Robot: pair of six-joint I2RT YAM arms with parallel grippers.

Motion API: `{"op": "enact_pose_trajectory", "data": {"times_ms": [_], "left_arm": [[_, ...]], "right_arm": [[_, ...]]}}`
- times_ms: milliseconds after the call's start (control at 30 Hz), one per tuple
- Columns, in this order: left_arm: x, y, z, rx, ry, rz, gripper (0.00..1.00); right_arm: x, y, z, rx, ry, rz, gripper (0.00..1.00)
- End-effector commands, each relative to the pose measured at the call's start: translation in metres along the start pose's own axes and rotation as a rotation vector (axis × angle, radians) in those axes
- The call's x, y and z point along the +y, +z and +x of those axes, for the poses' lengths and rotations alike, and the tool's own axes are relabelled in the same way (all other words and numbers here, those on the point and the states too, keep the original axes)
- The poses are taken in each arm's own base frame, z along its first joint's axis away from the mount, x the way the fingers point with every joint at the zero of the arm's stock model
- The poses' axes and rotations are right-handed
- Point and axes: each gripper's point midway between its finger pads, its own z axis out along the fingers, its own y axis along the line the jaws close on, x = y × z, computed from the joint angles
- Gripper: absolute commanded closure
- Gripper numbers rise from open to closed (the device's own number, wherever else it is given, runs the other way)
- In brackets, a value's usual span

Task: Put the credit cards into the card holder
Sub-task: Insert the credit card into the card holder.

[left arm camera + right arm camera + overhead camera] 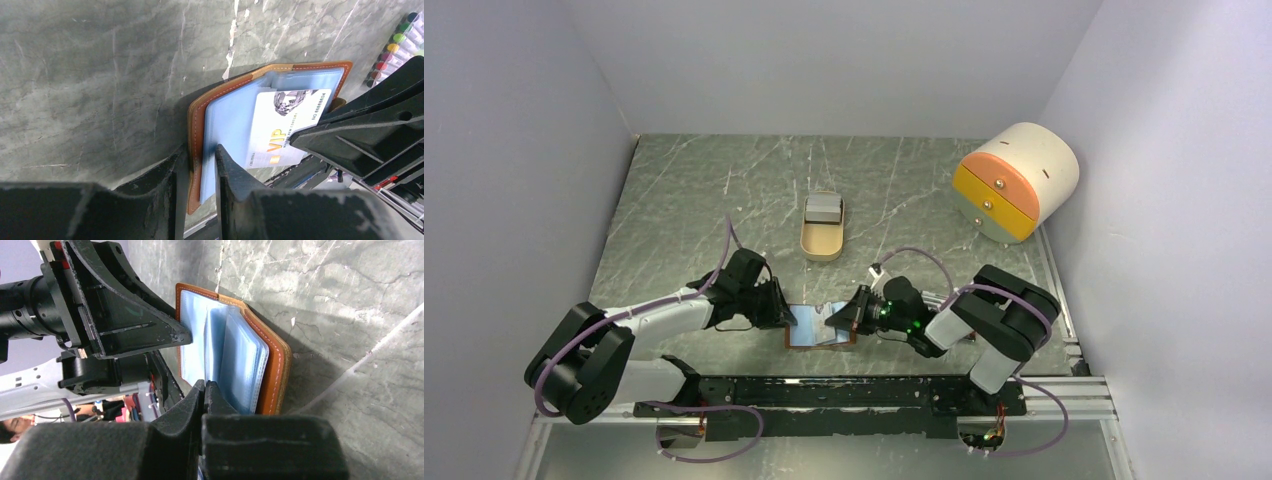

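The brown leather card holder (817, 330) lies open between my two grippers at the near edge of the table, its blue plastic sleeves (235, 357) fanned out. My left gripper (784, 316) is shut on the holder's left cover and sleeves (202, 165). My right gripper (851, 314) is shut on a white credit card (285, 130) printed "VIP". The card's far end lies over the blue sleeves. In the right wrist view the jaws (205, 390) are pressed together and the card shows only edge-on.
A beige oval tray (821, 243) holding a grey-white stack (823, 209) stands behind the holder. A round white and orange drawer unit (1014, 180) sits at the back right. A row of coloured pens (395, 42) lies right of the holder.
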Motion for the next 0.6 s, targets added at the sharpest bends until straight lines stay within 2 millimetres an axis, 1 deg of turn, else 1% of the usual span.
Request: {"op": "enact_pose_trajectory", "data": {"times_ms": [0,133,267,367,433,567], "left_arm": [[-0.005,0.000,-0.002,0.000,0.008,0.027,0.71],[-0.007,-0.001,0.001,0.007,-0.002,0.044,0.71],[-0.011,-0.002,0.003,0.016,-0.013,0.071,0.70],[-0.013,-0.004,0.003,0.017,-0.014,0.079,0.70],[-0.015,-0.005,0.003,0.015,-0.016,0.087,0.70],[-0.019,-0.006,0.004,0.019,-0.017,0.106,0.70]], "right_arm": [[0.005,0.001,-0.003,-0.036,0.008,-0.030,1.00],[0.009,0.001,-0.002,-0.049,0.034,-0.066,1.00],[0.004,0.001,0.003,-0.039,0.054,-0.058,0.99],[0.000,0.002,0.007,-0.034,0.056,-0.034,0.91],[-0.003,0.004,0.009,-0.025,0.048,0.001,0.82],[-0.009,0.007,0.009,-0.024,0.002,0.091,0.73]]}}
